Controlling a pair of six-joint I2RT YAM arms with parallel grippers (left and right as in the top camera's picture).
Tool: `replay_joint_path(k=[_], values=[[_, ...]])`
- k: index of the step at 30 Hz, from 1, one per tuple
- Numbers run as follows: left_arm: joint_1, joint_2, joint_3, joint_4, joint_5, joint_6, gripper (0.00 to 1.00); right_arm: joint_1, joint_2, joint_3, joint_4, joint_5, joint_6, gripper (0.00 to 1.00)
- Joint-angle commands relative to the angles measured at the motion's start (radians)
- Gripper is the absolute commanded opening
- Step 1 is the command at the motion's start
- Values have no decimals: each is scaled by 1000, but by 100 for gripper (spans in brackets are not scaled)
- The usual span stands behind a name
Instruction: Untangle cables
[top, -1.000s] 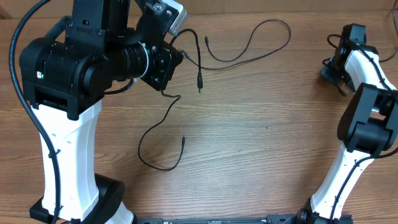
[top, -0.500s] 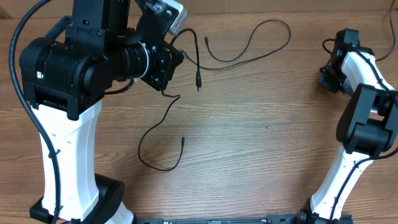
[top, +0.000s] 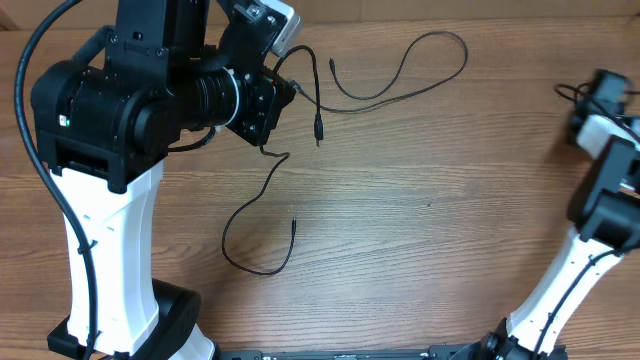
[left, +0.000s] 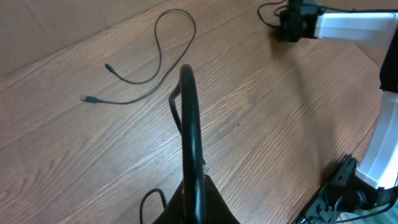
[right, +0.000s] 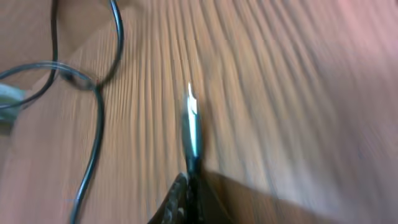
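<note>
Cables (top: 300, 110) sit toward the table's (top: 450, 250) far side. The left gripper (left: 186, 74) is closed on the held cable (top: 262, 200), and the loose cable (top: 400, 78) curls beyond it. The right gripper (right: 190, 124) is closed. It has swung toward the right edge, and the left arm stays raised.

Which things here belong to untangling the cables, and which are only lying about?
Job: thin black looped cable; thin black curled cable.
Not the job: brown wooden table; thick black arm wire.
</note>
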Motion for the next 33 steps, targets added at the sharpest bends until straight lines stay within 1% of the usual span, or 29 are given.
replay_joint_path(k=[1,5,7,8,9,10,11,12,13,16,19,21,23,25,27,29,30,33], values=[[-7,-2,3,2,19,-28,4,-71,36,19,32,-139,-373,4],[-7,-2,3,2,17,-27,4,-105,36,59,85,-209,-458,4],[-7,-2,3,2,17,-27,4,-105,35,78,80,-223,-500,4],[-8,-2,3,2,15,-27,4,-98,32,93,63,-254,-551,13],[-7,-2,3,3,15,-27,4,-92,25,99,47,-275,-585,49],[-7,-2,3,4,14,-27,4,-81,10,104,23,-291,-623,70],[-7,-2,3,5,14,-27,4,-71,-7,107,5,-293,-645,77],[-7,-2,3,5,14,-27,4,-58,-33,109,-16,-293,-673,80],[-7,-2,3,4,12,-27,4,-43,-65,110,-33,-292,-704,81],[-7,-2,3,2,0,-27,4,2,-186,110,-112,-299,-774,77],[-7,-2,3,2,0,-26,4,45,-324,110,-212,-382,-819,80],[-7,-1,3,2,-3,-20,4,70,-411,110,-257,-433,-818,84],[-7,-1,3,2,-34,-14,4,102,-517,110,-310,-501,-828,84],[-7,-1,3,2,-57,-14,4,130,-581,110,-353,-626,-901,84],[-7,-1,3,2,-72,-14,4,171,-626,110,-406,-812,-1009,84],[-7,-1,3,2,-72,-10,4,214,-637,110,-453,-951,-1125,87],[-7,-1,3,2,-72,-7,4,238,-637,109,-483,-1003,-1189,87],[-6,-1,3,2,-82,-7,4,312,-616,105,-560,-1018,-1268,89]])
